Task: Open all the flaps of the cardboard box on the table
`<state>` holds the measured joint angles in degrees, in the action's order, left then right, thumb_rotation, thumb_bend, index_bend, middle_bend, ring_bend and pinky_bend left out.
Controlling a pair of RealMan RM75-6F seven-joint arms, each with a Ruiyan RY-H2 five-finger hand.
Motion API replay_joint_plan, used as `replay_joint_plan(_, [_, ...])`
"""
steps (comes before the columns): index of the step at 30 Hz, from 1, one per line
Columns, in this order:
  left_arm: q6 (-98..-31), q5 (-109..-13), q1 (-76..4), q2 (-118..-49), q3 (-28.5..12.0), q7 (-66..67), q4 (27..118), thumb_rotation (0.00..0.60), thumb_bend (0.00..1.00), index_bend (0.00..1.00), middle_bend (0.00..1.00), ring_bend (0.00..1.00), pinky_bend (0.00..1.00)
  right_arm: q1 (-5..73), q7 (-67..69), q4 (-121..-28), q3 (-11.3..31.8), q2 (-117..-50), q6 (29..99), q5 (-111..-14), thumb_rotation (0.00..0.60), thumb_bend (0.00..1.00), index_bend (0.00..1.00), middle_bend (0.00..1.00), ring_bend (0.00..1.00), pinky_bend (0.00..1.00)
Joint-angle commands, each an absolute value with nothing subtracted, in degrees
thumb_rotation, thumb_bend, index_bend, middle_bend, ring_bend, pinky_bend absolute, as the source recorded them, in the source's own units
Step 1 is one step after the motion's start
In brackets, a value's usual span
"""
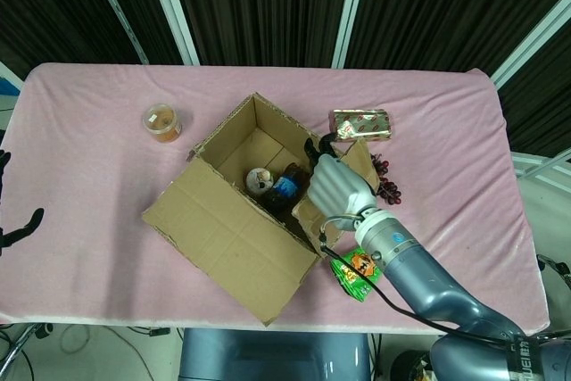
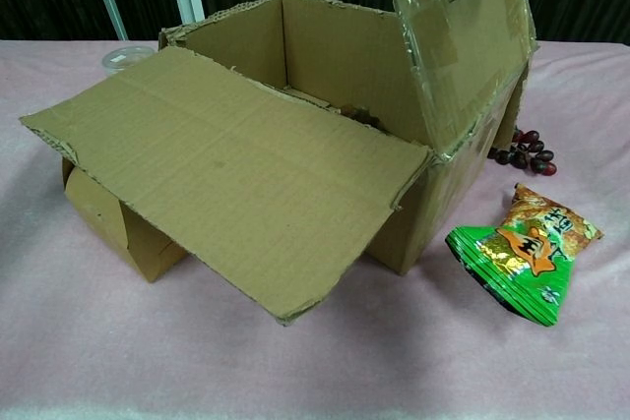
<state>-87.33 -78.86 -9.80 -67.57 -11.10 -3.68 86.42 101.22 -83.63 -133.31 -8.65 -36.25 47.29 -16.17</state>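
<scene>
R hand [image 1: 332, 186] on cardboard box [image 1: 241, 211] side flap [image 2: 463, 36], mid-desk [image 1: 89, 176].
Fingers curled over flap's top edge, holding it near upright; green snack bag [image 2: 517, 265] just beside box; L hand barely seen, state unclear.

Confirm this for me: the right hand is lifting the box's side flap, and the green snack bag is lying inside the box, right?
Not quite. The right hand is at the side flap, but the green snack bag lies on the table beside the box, as the chest view shows.
</scene>
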Motion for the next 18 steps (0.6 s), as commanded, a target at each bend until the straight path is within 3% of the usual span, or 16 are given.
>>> replay_joint_plan(1, [-87.34, -78.89, -9.81, -67.59, -11.10, -3.58, 86.37, 0.600, 0.23, 0.00, 0.04, 0.00, 0.01, 101.72, -84.22, -133.82, -9.11, -35.28, 47.24, -16.00, 0.600, 0.29, 0.35, 0.24, 0.07, 0.22])
replay_joint_plan(18, [-87.23, -79.07, -9.80, -67.63, -10.96, -3.02, 86.71, 0.600, 0.23, 0.00, 0.04, 0.00, 0.01, 99.40, -86.38, -134.99, -13.06, -28.12, 42.18, -19.85, 0.600, 0.29, 0.35, 0.24, 0.07, 0.22])
